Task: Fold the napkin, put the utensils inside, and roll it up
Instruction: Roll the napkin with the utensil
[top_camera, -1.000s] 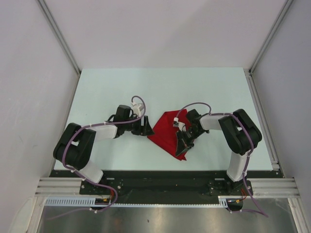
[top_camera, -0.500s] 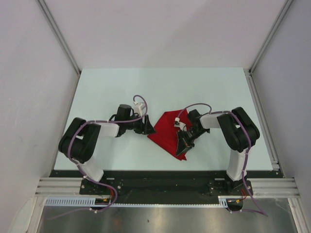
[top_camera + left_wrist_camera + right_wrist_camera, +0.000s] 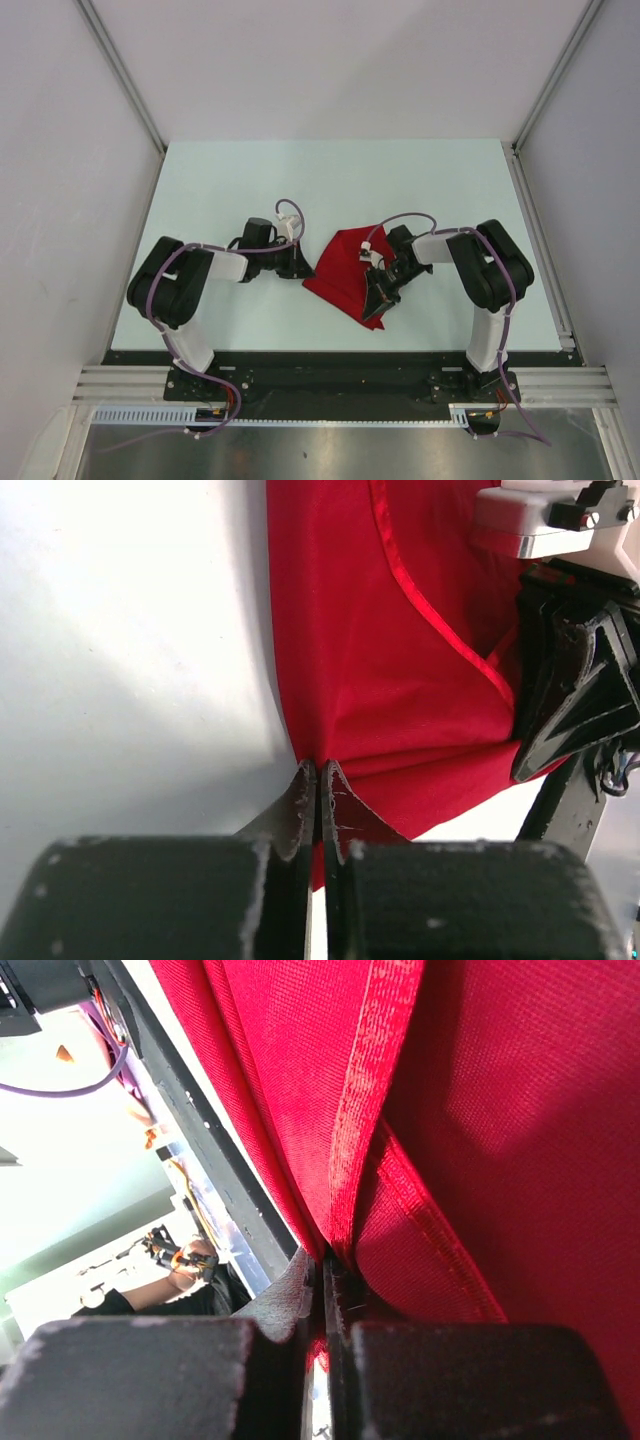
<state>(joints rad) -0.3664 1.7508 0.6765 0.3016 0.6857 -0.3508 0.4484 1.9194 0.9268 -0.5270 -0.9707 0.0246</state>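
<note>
Napkin [image 3: 345, 272], bright red, lies rumpled and partly folded on the pale green worktop [image 3: 230, 180], a little toward 5 o'clock from the worktop's middle. From above it is a rough diamond, its long point running toward 5 o'clock and the near edge. A stitched hem crosses the cloth as a raised line in the left wrist view.

At the napkin's 9 o'clock corner: left gripper [image 3: 304, 270], low on the worktop. Its jaws are pressed together with no gap showing, and the cloth's edge is nipped at the fingertips. The fabric fans out from the pinch.

On the napkin's 4 o'clock side: right gripper [image 3: 374, 303], over the cloth. Its jaws are closed tight on a fold of hem. Red fabric rises in pleats out of the pinch and fills most of the right wrist view.

A purple cable [image 3: 285, 207] loops above each gripper. White walls [image 3: 330, 60] enclose the worktop at 9, 12 and 3 o'clock.
</note>
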